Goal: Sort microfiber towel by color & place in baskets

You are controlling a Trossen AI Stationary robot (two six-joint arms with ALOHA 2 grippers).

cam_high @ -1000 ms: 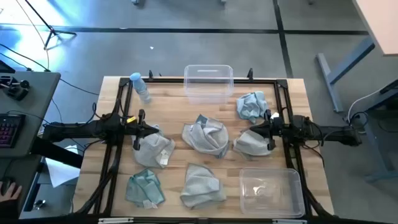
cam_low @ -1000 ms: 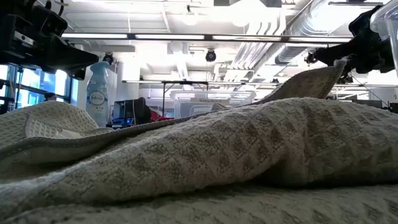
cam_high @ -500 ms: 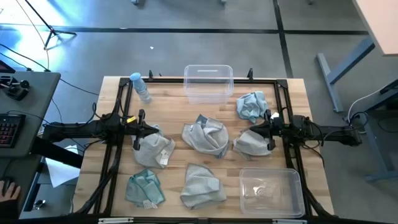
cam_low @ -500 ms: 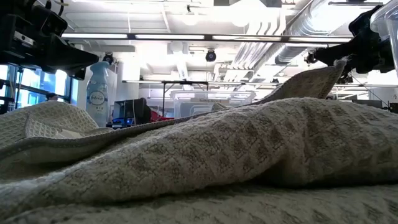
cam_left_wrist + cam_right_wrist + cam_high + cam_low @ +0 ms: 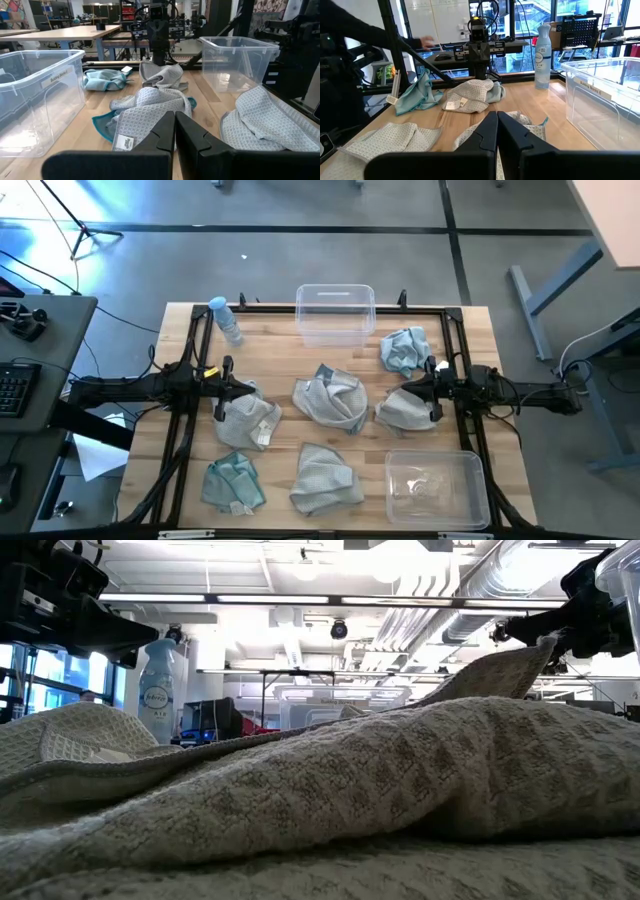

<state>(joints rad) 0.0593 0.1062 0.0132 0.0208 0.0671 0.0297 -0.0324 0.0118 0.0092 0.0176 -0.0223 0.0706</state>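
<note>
Left gripper [image 5: 222,392]: at the left side of the wooden table [image 5: 270,340], fingers pressed together with nothing between them, as confirmed in the left wrist view [image 5: 175,131]. Directly beneath and just ahead of it: a pale grey waffle-weave towel [image 5: 248,420]. Nearer the front edge from this gripper: a light teal towel [image 5: 233,482]. Toward the far edge from it: a clear spray bottle with a blue cap [image 5: 226,320].

Right gripper [image 5: 432,392]: at the right side of the table, facing the left gripper, fingers likewise closed on nothing in the right wrist view [image 5: 497,127]. Below its tip: a pale grey towel [image 5: 402,411]. Just beyond it toward the far edge: a light blue-teal towel [image 5: 405,348].

Between the two grippers: a crumpled grey towel with a teal underside [image 5: 331,399] at table centre. Toward the front edge from that: another pale grey towel [image 5: 324,477], filling most of the low view [image 5: 380,790].

Containers:
- Far clear plastic bin [image 5: 335,314]: centred at the far table edge, well apart from both grippers. No towel inside. Seen in the left wrist view [image 5: 239,61] with bare walls and floor.
- Near clear plastic bin [image 5: 434,486]: at the front right corner, near the right gripper on its front side. No towel visible inside; only glare on the floor.

All towels on the table surface, outside both bins.
</note>
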